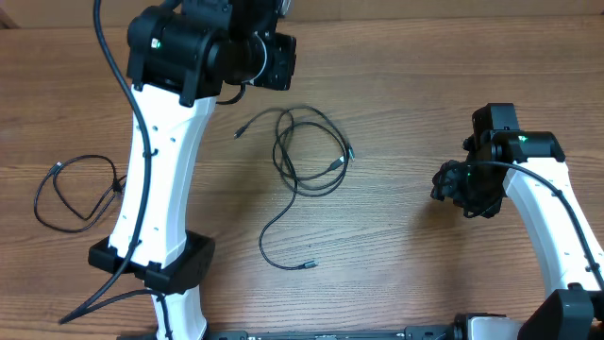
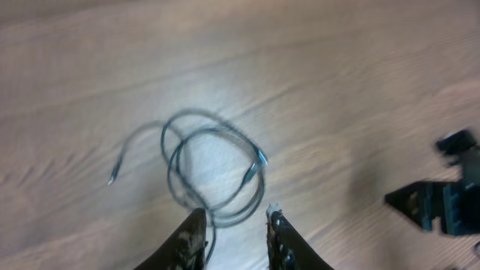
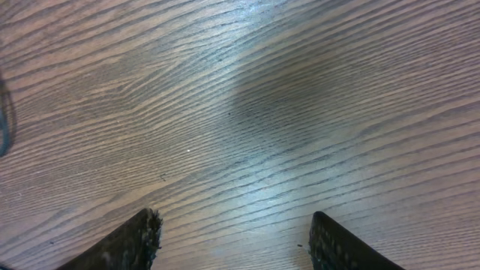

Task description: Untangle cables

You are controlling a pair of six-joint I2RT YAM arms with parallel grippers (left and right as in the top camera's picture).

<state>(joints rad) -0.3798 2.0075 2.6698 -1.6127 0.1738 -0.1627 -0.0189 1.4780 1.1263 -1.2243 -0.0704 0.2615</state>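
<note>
At mid-table the looped cables [image 1: 283, 156] lie just ahead of the left gripper [image 2: 234, 221], parted and empty; the right gripper [image 3: 232, 225], spread too, holds nothing. Best pinch one strand, not the overlap

We see black cables [image 1: 281, 151] on a brown, wood-grained table [image 1: 406, 274]; the left arm [image 1: 160, 189] is white with black joints.

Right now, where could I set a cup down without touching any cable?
The widest bare wood lies between the tangled cables in the middle and the right arm; the far right corner of the table is free too. It's crowded left: a smaller cable loop lies beside the left arm.
</note>
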